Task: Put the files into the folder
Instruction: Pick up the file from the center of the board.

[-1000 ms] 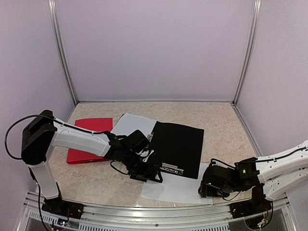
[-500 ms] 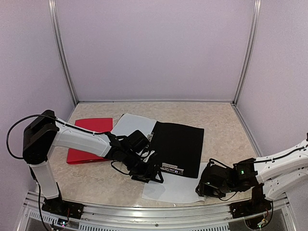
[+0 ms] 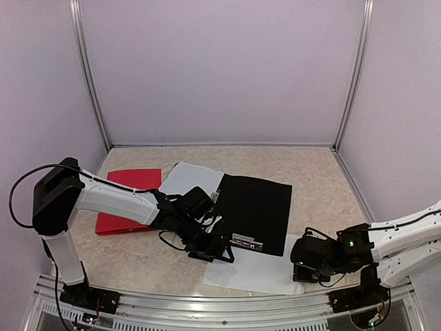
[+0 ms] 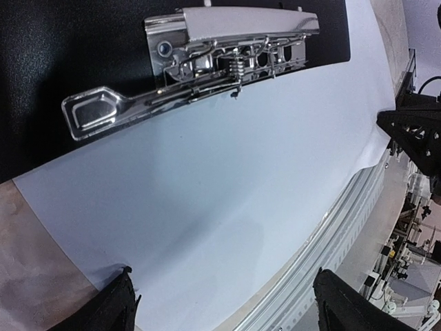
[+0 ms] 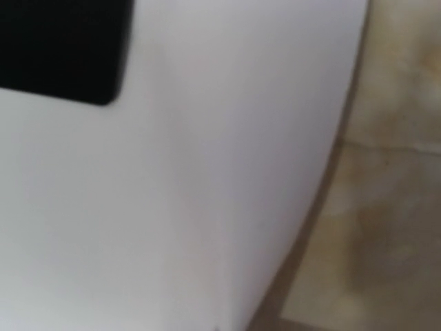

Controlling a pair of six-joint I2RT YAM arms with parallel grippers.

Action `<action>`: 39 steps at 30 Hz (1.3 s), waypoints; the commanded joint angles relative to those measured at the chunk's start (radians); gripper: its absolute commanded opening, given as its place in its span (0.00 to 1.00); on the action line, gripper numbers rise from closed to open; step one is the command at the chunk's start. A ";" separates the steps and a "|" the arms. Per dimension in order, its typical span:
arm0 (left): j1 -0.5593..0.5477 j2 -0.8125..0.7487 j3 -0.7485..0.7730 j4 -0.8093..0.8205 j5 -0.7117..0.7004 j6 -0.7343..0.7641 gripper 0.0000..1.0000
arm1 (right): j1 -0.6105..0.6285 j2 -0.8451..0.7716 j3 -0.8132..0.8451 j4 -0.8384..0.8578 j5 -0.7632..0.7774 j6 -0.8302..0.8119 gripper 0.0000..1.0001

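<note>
Here, top view: the beige marbled surface (image 3: 317, 179) carries an open black folder (image 3: 258, 207) at the centre of the frame. A white sheet (image 3: 255, 272) lies at lower centre, its far edge meeting the folder's near edge. A second white sheet (image 3: 187, 178) shows from beneath the folder's upper-left corner. A red folder (image 3: 114, 224) lies closed at left, apart from the sheets and partly crossed by my left arm.

My left end effector (image 3: 210, 249) is low over the folder's near-left corner. In the left wrist view its fingers (image 4: 118, 307) stand wide apart at the bottom corners of the frame, holding nothing, above the white sheet. The folder's metal lever clip (image 4: 207, 55) sits at top, just beside the sheet's edge.

My right end effector (image 3: 302, 261) is at the sheet's lower-right corner. The right wrist view is blurred and shows no fingers, so I cannot tell whether it is open or closed.
</note>
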 commanded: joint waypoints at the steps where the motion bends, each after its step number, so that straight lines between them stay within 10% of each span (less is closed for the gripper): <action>1: -0.004 -0.001 -0.012 -0.071 -0.045 0.026 0.86 | 0.008 0.009 0.027 -0.070 0.026 -0.002 0.00; 19: 0.038 -0.113 0.019 -0.144 -0.129 0.108 0.91 | 0.122 0.037 0.345 -0.746 0.079 0.201 0.00; 39: 0.059 -0.193 0.056 -0.185 -0.164 0.154 0.93 | 0.169 0.230 0.681 -0.764 0.269 0.163 0.00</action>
